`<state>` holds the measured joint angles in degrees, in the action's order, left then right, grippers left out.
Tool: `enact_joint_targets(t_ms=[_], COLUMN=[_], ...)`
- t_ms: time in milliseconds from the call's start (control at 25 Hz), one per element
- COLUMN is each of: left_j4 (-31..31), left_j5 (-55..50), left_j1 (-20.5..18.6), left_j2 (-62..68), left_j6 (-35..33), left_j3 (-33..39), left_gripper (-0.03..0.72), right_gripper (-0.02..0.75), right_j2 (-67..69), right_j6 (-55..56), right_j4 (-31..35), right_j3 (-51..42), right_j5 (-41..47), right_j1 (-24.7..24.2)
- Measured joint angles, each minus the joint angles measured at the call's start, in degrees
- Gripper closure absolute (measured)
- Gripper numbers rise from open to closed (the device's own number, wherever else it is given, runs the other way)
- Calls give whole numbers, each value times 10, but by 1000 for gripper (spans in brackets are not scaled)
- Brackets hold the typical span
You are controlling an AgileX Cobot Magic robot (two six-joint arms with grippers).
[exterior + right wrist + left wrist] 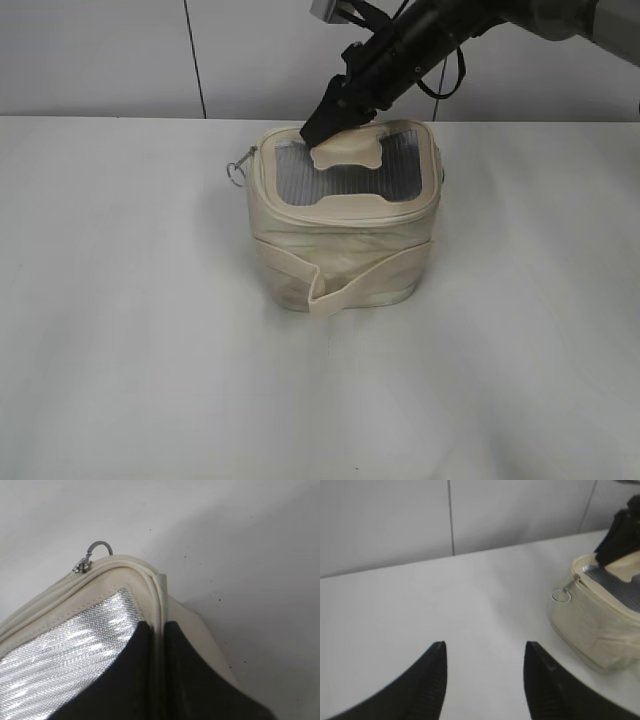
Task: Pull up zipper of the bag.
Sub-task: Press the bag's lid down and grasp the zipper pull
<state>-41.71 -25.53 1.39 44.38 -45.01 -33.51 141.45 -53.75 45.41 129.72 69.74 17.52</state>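
Now right gripper (318,130) clenched on the bag's (340,255) back rim, silver zipper pull (238,170) at its left corner, left gripper (485,652) released, well apart.

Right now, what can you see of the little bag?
The bag is small, boxy, cream cloth, standing upright on the white table. Its top has a grey mesh window, with a wide strap round its body. A silver ring pull hangs at its left corner. The right gripper pinches the top's back rim; the left gripper stays apart, open.
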Motion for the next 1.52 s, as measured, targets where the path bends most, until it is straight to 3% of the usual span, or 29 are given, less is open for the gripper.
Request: enact_joint_targets(t_ms=[160, 240, 320, 440, 640, 800, 1080, 1400, 1520], left_j4=[-269, -351, -393, -408, -384, -350, -327, -325, -325], left_j5=[-52, -107, -160, -219, -261, -251, -194, -189, -198], left_j1=[0, 0, 0, 0, 10, 43, 87, 90, 91], left_j2=[224, 318, 405, 496, 607, 658, 697, 725, 728], left_j6=[-352, -495, -594, -681, -727, -735, -739, -739, -739], left_j3=[-34, -64, -106, -167, -271, -326, -366, -396, -397], left_gripper=[305, 304, 304, 302, 260, 244, 241, 241, 272], right_gripper=[678, 678, 678, 678, 679, 682, 682, 682, 682], right_j2=[0, 0, 0, 0, 0, 0, 0, 1, 1], right_j6=[5, 6, 7, 10, 10, 10, 11, 11, 11], right_j4=[1, 1, 2, 2, 2, 4, 6, 9, 10], right_j3=[0, 0, 0, 0, 0, 0, 0, 0, 0], right_j5=[0, 0, 0, 0, 0, 0, 0, 0, 0], right_j1=[0, 0, 0, 0, 0, 0, 0, 0, 0])
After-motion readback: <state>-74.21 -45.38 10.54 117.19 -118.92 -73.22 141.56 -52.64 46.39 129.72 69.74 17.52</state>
